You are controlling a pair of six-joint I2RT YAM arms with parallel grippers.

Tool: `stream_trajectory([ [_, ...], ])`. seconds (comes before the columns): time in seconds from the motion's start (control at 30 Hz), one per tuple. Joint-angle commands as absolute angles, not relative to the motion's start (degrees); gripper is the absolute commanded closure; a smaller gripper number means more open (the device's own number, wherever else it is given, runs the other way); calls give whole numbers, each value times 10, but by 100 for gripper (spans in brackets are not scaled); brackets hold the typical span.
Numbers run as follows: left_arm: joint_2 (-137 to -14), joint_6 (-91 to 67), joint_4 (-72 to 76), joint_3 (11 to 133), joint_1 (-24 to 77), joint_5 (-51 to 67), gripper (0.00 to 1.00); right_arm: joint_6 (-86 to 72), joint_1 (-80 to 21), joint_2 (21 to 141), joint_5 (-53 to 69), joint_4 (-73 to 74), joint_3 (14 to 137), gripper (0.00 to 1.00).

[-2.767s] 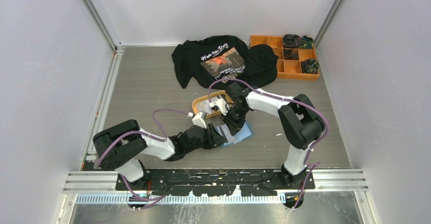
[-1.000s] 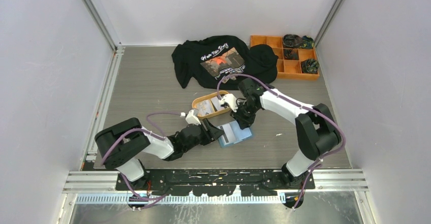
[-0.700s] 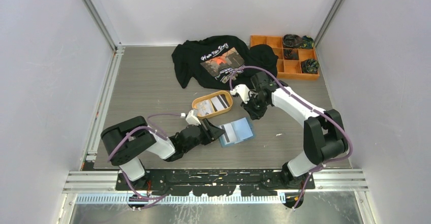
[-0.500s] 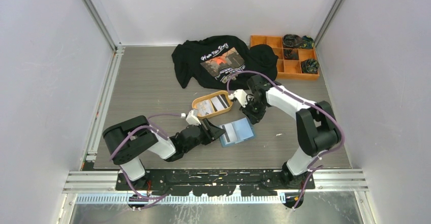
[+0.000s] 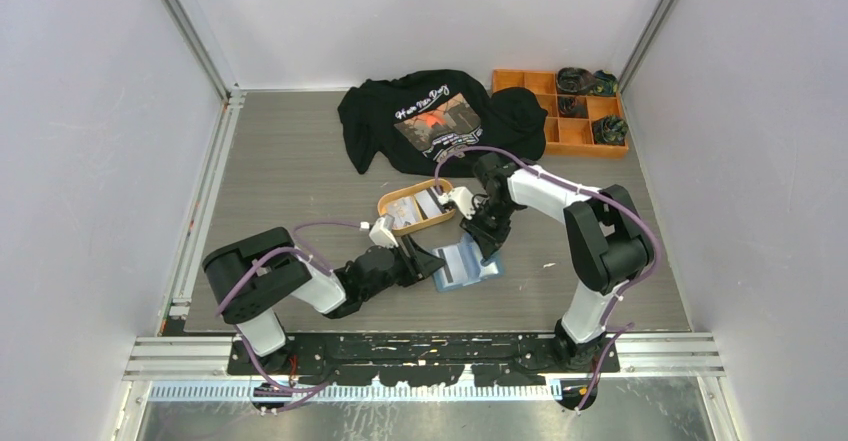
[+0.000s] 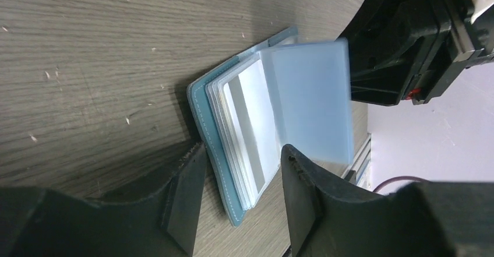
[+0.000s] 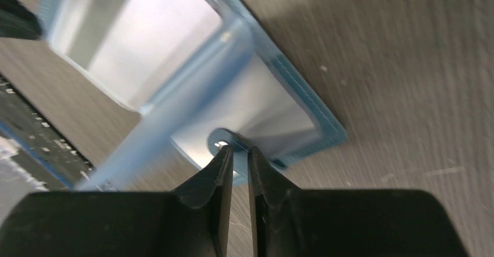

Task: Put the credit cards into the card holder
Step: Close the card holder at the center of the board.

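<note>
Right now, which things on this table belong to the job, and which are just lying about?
For the job: teal-blue folding card holder; thin flat credit cards in the orange oval tray.
Lying about: black printed T-shirt; orange compartment box holding dark bundles.

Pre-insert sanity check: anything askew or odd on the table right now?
One thing: the card holder lies open and askew, and one translucent blue sleeve stands up off the stack instead of lying flat, beside the right end effector. Nothing spilled or visibly damaged.
</note>
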State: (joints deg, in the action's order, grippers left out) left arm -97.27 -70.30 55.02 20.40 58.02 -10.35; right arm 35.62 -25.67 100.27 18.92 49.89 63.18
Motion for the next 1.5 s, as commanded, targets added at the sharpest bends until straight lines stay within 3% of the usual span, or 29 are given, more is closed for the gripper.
stream_trajectory([
  [0.0,-962,-688,558,212,587,-93,50,348,-266,1008,284,522,654,78],
  [0.27,-916,-683,446,206,590,-145,54,346,-228,961,255,518,660,76],
  [0.5,-917,-671,456,211,590,-137,55,443,-185,860,260,483,594,48],
  [0.8,-921,-670,465,206,590,-134,55,709,-185,829,273,501,512,30],
  [1.2,-918,-654,461,206,590,-129,54,734,-204,862,256,422,488,28],
  [1.47,-921,-648,464,206,590,-121,54,735,-243,888,246,402,490,33],
])
